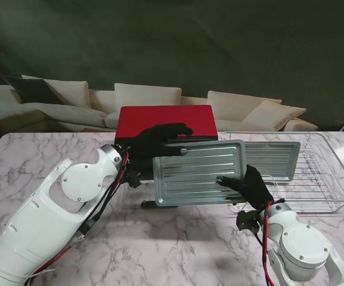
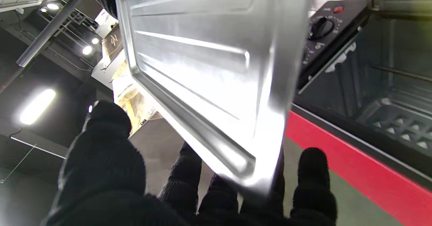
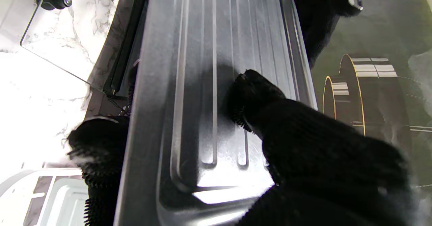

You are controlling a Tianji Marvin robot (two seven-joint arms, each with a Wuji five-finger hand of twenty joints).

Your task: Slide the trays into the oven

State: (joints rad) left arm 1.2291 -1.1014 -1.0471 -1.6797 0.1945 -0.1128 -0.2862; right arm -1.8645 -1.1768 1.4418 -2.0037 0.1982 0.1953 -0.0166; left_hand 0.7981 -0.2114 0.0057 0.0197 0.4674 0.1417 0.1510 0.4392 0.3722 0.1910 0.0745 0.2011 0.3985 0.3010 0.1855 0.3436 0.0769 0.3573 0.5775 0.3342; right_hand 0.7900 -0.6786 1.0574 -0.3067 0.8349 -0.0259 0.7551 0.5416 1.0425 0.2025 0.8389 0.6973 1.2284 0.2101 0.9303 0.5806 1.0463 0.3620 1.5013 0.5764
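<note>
Ribbed metal tray [image 1: 198, 173] at frame centre, lifted off the marble tabletop [image 1: 177, 250], just before the red oven [image 1: 164, 121]. Left hand [image 1: 154, 142] releasing its left edge, right hand [image 1: 250, 186] pinching its right edge.

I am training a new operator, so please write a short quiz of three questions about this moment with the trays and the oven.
1. True or false: the ribbed metal tray is held by both the left hand and the right hand.
2. What colour is the top of the oven?
3. Where is the second tray? A: inside the oven. B: on the wire rack, to the right. C: in the left hand.

Key: 1 false; 2 red; 3 B.
</note>
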